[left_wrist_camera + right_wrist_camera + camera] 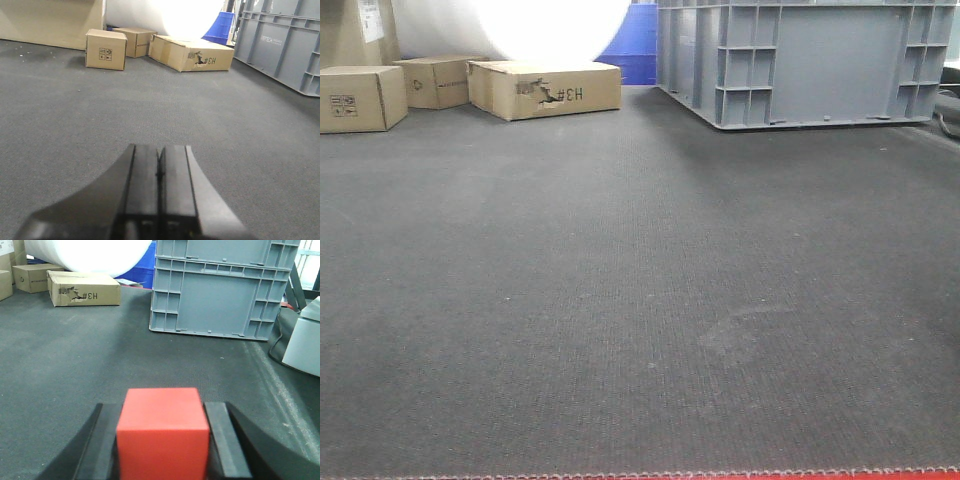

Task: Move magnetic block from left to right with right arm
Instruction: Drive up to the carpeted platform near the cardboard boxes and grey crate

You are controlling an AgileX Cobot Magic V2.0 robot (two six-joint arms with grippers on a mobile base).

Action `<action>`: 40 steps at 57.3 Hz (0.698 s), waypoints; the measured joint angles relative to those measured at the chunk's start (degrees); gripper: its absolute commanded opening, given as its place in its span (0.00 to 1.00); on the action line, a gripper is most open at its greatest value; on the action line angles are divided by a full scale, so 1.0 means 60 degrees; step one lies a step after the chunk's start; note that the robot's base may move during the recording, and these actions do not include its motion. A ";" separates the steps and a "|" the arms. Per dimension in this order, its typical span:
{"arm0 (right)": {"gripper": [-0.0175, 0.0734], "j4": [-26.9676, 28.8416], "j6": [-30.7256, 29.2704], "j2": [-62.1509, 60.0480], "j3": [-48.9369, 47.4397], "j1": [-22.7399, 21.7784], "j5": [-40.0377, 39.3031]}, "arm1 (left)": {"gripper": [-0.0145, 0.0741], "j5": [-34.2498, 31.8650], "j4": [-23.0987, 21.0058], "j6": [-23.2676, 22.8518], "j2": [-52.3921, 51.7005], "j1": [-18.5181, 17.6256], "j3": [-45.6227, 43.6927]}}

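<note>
One small bright-red magnetic block (pixel 162 435) sits clamped between the black fingers of your right gripper (pixel 162 412), high over the dark grey textured mat (pixel 75 355). It is a cube, so it has no long axis; one flat face is toward the wrist camera and its sides are square to the fingers. Your left gripper (pixel 159 152): fingers pressed together, nothing held. Beyond: grey ribbed plastic crate (pixel 220 290), brown cardboard box (pixel 85 289).
</note>
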 measured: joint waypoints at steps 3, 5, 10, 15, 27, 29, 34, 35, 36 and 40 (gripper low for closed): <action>0.58 0.0000 0.0000 0.0000 0.0000 0.0000 0.0000 | 0.02 0.0000 0.0000 0.0000 0.0000 0.0000 0.0000; 0.58 0.0000 0.0000 0.0000 0.0000 0.0000 0.0000 | 0.02 0.0000 0.0000 0.0000 0.0000 0.0000 0.0000; 0.58 0.0000 0.0000 0.0000 0.0000 0.0000 0.0000 | 0.02 0.0000 0.0000 0.0000 0.0000 0.0000 0.0000; 0.58 0.0000 0.0000 0.0000 0.0000 0.0000 0.0000 | 0.02 0.0000 0.0000 0.0000 0.0000 0.0000 0.0000; 0.58 0.0000 0.0000 0.0000 0.0000 0.0000 0.0000 | 0.02 0.0000 0.0000 0.0000 0.0000 0.0000 0.0000; 0.58 0.0000 0.0000 0.0000 0.0000 0.0000 0.0000 | 0.02 0.0000 0.0000 0.0000 0.0000 0.0000 0.0000; 0.58 0.0000 0.0000 0.0000 0.0000 0.0000 0.0000 | 0.02 0.0000 0.0000 0.0000 0.0000 0.0000 0.0000; 0.58 0.0000 0.0000 0.0000 0.0000 0.0000 0.0000 | 0.02 0.0000 0.0000 0.0000 0.0000 0.0000 0.0000; 0.58 0.0000 0.0000 0.0000 0.0000 0.0000 0.0000 | 0.02 0.0000 0.0000 0.0000 0.0000 0.0000 0.0000; 0.58 0.0000 0.0000 0.0000 0.0000 0.0000 -0.0092 | 0.02 0.0000 0.0000 0.0000 0.0000 0.0000 0.0000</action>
